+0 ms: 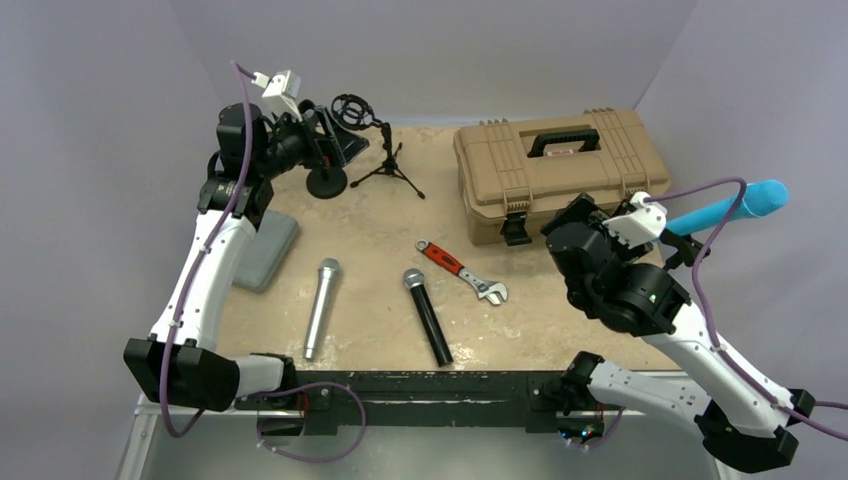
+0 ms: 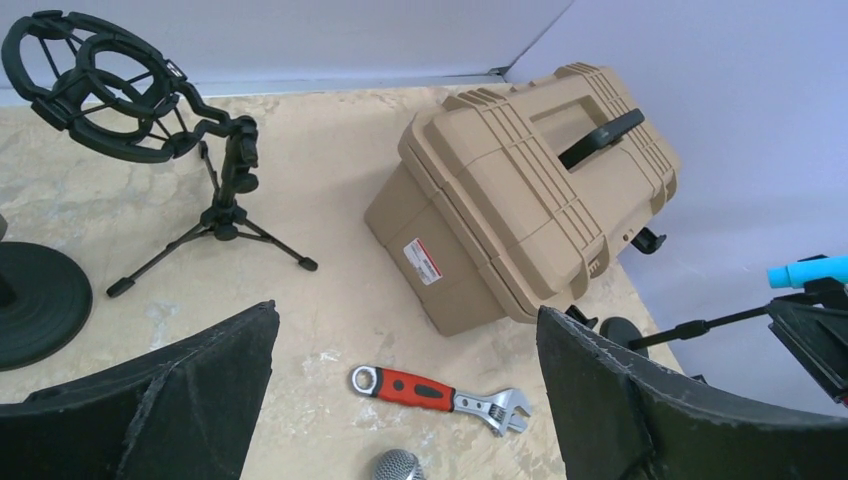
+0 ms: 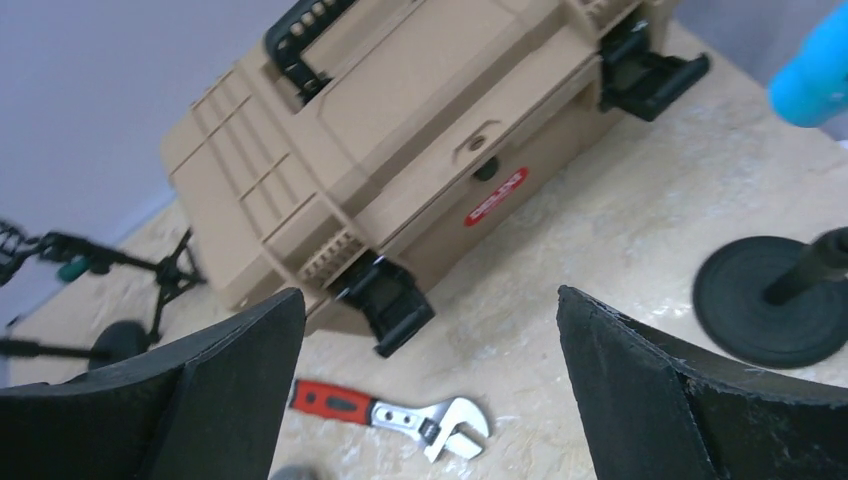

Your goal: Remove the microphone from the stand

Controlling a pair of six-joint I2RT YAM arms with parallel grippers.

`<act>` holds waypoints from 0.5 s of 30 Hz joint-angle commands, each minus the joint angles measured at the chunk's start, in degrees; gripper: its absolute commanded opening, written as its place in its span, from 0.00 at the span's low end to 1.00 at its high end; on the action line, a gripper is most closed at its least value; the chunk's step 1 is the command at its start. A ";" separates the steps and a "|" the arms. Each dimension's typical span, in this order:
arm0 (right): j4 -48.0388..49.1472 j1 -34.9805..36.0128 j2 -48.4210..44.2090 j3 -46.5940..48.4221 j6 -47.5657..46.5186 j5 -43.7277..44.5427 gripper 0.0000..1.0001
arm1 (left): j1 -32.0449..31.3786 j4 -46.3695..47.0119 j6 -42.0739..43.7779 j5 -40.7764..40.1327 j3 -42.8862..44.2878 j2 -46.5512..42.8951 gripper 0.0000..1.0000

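From above, the left arm (image 1: pixel 215 260) reaches up to the far left corner, its left gripper (image 1: pixel 312 140) released and empty beside the shock mount (image 1: pixel 352 110) on a tripod; the right arm (image 1: pixel 700 345) bends inward at the right edge, its right gripper (image 1: pixel 565 225) spread and empty at the near right corner of the tan toolbox (image 1: pixel 560 165); the blue microphone (image 1: pixel 735 205) sits tilted in its stand (image 1: pixel 686 243) just behind that wrist, while a silver microphone (image 1: pixel 322 305), a black microphone (image 1: pixel 428 318) and a red-handled adjustable wrench (image 1: pixel 462 271) lie on the table. The left wrist view has the fingers (image 2: pixel 170 400) wide apart over the wrench (image 2: pixel 440 392); the toolbox (image 2: pixel 520 190) carries a white-and-red sticker, too small to read; the blue microphone (image 2: pixel 808 272) shows at the right edge. The right wrist view has the fingers (image 3: pixel 660 400) parted, holding nothing; a red oval label on the toolbox (image 3: pixel 400 130) is blurred beyond reading; the stand's round base (image 3: pixel 745 300) rests at right, the blue microphone (image 3: pixel 812 80) above it.
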 commanded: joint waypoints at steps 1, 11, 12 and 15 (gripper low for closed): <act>-10.59 -0.26 2.00 1.59 14.17 14.76 0.94 | -0.33 4.22 -1.47 2.54 -1.11 -2.49 0.97; 14.68 -0.30 1.86 0.84 -16.43 19.66 0.91 | -0.51 4.93 -1.64 2.21 -1.93 -2.49 0.97; 15.22 -0.26 1.85 2.03 -18.08 20.12 0.91 | -0.51 4.93 -1.65 2.21 -1.94 -2.43 0.97; 16.15 -0.25 1.80 5.94 -22.94 22.11 0.91 | -0.64 4.93 -1.71 2.19 -1.99 -2.13 0.97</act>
